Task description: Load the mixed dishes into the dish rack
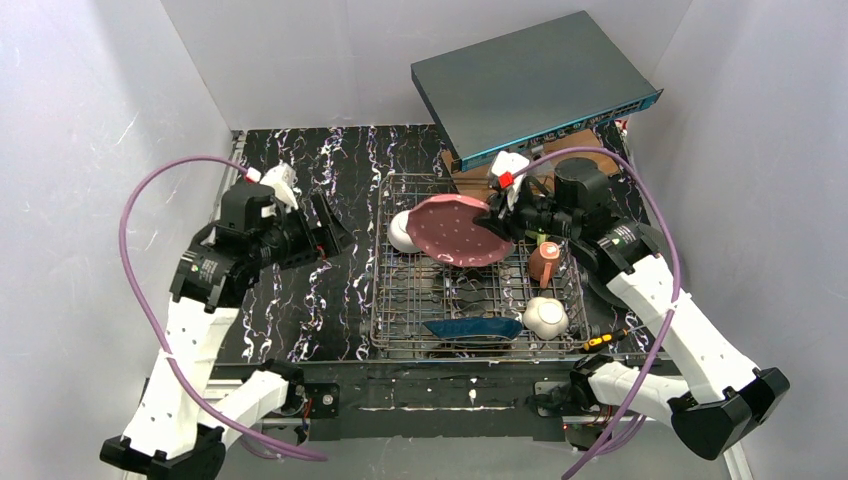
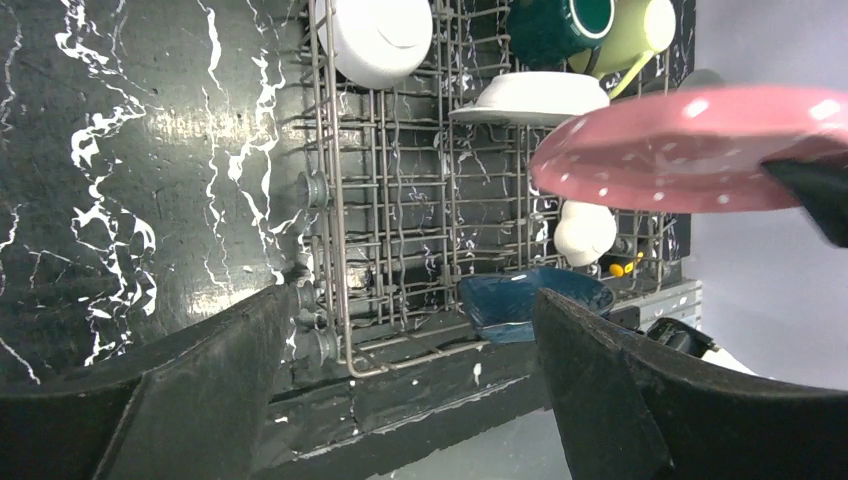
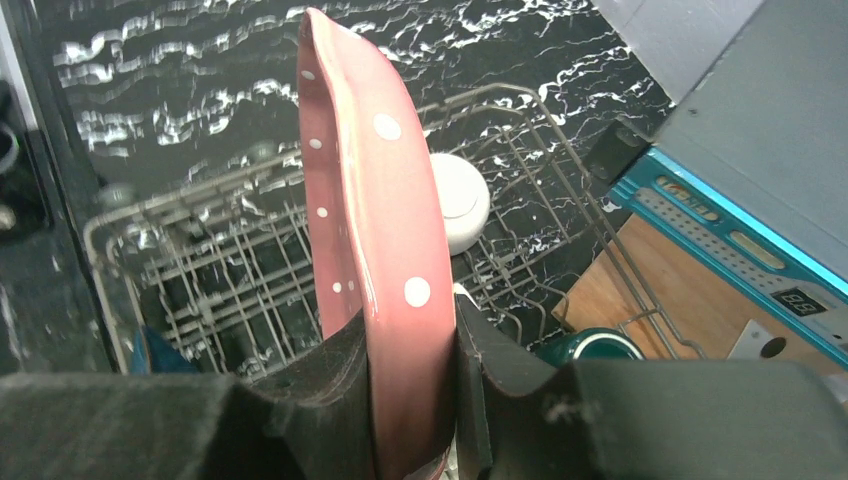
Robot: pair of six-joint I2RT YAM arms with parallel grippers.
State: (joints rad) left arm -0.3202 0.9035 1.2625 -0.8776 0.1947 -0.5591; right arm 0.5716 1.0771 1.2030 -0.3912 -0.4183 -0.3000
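Clamping the pink plate [image 1: 458,231], seemingly over the rack [image 1: 402,302], right hand [image 1: 497,222]; left hand [image 1: 331,236] gapes empty.

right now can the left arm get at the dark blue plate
Probably yes: the left tool is open and empty beside the dish rack, the dark blue plate lies at its near edge, and the pink dotted plate hangs farther back.

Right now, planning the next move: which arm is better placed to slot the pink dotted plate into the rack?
Right. The right tool grips the pink dotted plate by the rim above the dish rack; the left tool is open, empty, beside the rack's left edge.
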